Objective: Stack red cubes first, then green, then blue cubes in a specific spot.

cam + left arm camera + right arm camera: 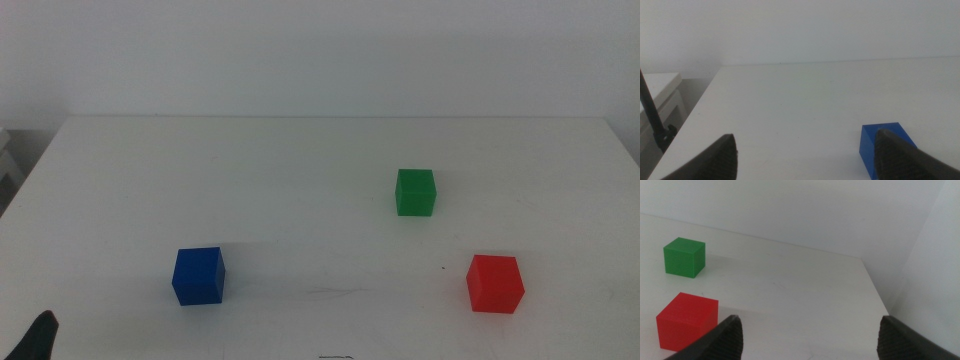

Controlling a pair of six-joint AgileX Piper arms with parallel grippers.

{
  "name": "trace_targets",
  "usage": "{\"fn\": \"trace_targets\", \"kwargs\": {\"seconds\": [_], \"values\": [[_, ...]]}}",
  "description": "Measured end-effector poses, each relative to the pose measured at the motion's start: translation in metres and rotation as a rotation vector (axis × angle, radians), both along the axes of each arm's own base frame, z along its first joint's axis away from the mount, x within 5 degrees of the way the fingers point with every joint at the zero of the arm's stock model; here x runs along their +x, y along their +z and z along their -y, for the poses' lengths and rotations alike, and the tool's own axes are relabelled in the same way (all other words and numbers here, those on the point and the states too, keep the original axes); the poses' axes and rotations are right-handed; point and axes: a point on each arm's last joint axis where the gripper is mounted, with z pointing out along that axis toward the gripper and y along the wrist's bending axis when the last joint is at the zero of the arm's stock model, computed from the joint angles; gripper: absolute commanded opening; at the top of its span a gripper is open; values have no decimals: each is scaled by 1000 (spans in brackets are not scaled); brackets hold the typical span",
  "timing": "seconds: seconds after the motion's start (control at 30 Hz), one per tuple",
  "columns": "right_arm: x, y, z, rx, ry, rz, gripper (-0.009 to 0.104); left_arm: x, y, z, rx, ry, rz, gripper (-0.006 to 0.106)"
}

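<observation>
Middle view shows three cubes lying well apart on the white table [300, 160]: the red cube [495, 283] at the lower right of the frame, the green cube [415, 192] up and to the left of it, right of centre, and the blue cube [198, 275] at the lower left. None is stacked yet, and no outline marks the spot where the stack should go.

Only a dark tip of the left gripper [40, 335] shows in the lower left corner of this view; the right arm is out of it.

Red goes first, and I judge the right arm nearer to it. In the right wrist view the right gripper [807, 337] has its jaws spread wide with nothing between them, and the red cube [687, 319] sits just outside the left-hand jaw, lower left of that frame, with the green cube [684, 256] farther off above it. The gripper would have to shift sideways toward the red cube to straddle it. A cube has no long axis.

In the left wrist view the left gripper [805, 157] is likewise parted and empty, the blue cube [880, 147] partly behind its right-hand jaw.

No brand, label or writing is readable anywhere.
</observation>
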Motion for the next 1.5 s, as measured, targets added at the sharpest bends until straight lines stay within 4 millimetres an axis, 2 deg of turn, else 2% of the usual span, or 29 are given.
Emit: {"fn": "trace_targets", "kwargs": {"seconds": [0.1, 0.17, 0.37, 0.53, 0.83, 0.97, 1.03, 1.07, 1.3, 1.5], "values": [[-1, 1, 0, 6, 1, -33, 84, 0, 0, 0, 0, 0, 0, 94], [-4, 10, -1, 22, 3, -77, 84, 0, 0, 0, 0, 0, 0, 94], [-3, 71, -3, 62, 20, -204, 84, 0, 0, 0, 0, 0, 0, 94], [15, 117, -8, 131, 55, -354, 84, 0, 0, 0, 0, 0, 0, 94], [78, 180, -13, 223, 81, -722, 84, 0, 0, 0, 0, 0, 0, 94], [113, 205, -14, 309, 39, -849, 84, 0, 0, 0, 0, 0, 0, 94], [132, 216, -18, 331, 29, -860, 84, 0, 0, 0, 0, 0, 0, 94], [149, 221, -28, 344, 27, -876, 84, 0, 0, 0, 0, 0, 0, 94], [187, 218, -69, 424, -2, -952, 84, 0, 0, 0, 0, 0, 0, 94], [213, 194, -91, 414, -18, -1045, 84, 0, 0, 0, 0, 0, 0, 94]]}}
